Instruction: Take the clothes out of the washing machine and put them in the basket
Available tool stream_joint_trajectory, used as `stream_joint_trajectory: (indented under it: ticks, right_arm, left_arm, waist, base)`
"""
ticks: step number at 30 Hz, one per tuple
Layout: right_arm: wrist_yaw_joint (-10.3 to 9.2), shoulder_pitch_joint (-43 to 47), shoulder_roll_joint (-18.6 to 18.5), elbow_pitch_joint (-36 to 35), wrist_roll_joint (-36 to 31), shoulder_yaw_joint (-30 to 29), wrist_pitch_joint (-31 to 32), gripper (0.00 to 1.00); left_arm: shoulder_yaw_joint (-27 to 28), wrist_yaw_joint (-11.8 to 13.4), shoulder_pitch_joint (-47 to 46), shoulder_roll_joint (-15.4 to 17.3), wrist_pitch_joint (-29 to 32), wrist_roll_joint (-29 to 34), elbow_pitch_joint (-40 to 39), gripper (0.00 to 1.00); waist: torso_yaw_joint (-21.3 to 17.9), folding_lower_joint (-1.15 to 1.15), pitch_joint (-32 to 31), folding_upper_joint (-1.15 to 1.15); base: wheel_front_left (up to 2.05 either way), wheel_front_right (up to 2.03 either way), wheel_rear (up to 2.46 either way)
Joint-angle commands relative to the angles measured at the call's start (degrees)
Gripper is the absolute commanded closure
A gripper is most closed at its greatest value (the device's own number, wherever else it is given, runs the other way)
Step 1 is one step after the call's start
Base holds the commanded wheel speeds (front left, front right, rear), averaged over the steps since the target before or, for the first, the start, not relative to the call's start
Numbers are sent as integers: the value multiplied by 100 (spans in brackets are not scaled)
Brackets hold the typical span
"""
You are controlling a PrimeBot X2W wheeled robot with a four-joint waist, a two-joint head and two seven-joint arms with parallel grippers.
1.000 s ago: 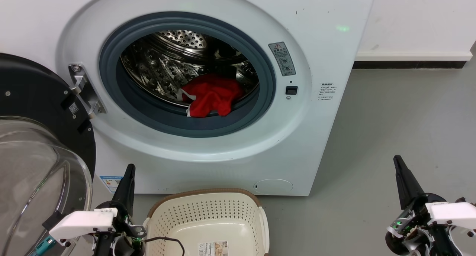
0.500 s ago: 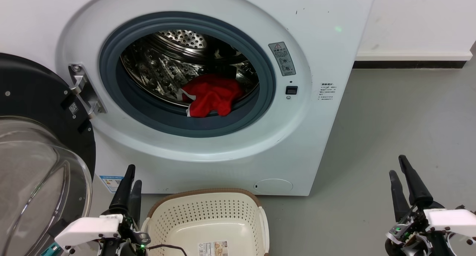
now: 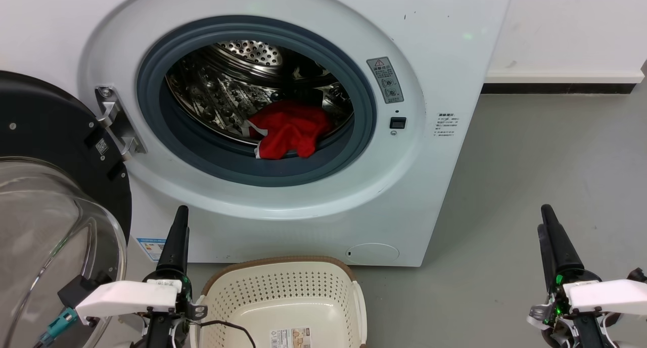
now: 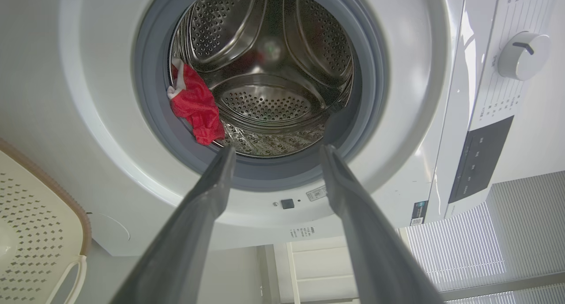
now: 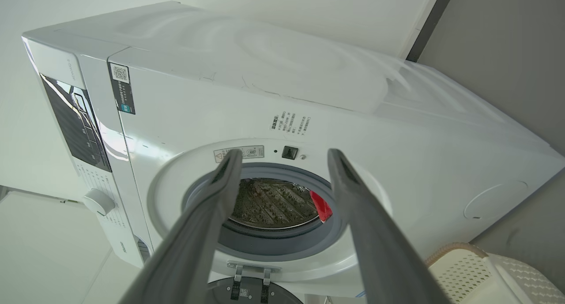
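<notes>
Left end effector (image 4: 276,150) hangs wide and empty; the clothes (image 3: 288,130) look light and limp, best pinched at the bunched front fold.

We find the red clothes (image 3: 288,128) crumpled low at the mouth of the open white washing machine (image 3: 440,55); the cream, brown-rimmed basket (image 3: 281,286) sits upright just before it.

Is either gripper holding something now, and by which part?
Nothing is held. The left gripper and the right gripper are both open and empty; the clothes lie untouched in the washing machine.
</notes>
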Motion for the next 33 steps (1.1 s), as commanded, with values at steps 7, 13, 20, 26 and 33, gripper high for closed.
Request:
stream_joint_trajectory:
  ticks: [7,13,20,26,33]
  right_arm:
    - [1,-22,-3,-328,-1073,92,-203,0]
    - [1,22,-2,-409,-1783,141,-334,0]
    - [1,72,-2,-440,-2574,199,-477,0]
    - [1,110,-1,-439,-3197,224,-590,0]
    - [1,140,0,-413,-3885,221,-718,0]
  left_arm:
    - [-74,-1,-175,16,-205,858,-297,0]
    - [-156,-1,-196,25,-338,1523,-338,0]
    - [-234,-1,-203,35,-480,2203,-319,0]
    - [-256,-2,-230,23,-594,2700,-334,0]
    - [-285,-2,-264,15,-717,3276,-311,0]
  waist:
    - [16,0,-2,0]
    - [31,0,-3,0]
    - [50,0,-4,0]
    - [62,0,-4,0]
    - [68,0,-7,0]
  base:
    - [0,0,0]
    - [0,0,0]
    - [0,0,0]
    - [0,0,0]
    - [0,0,0]
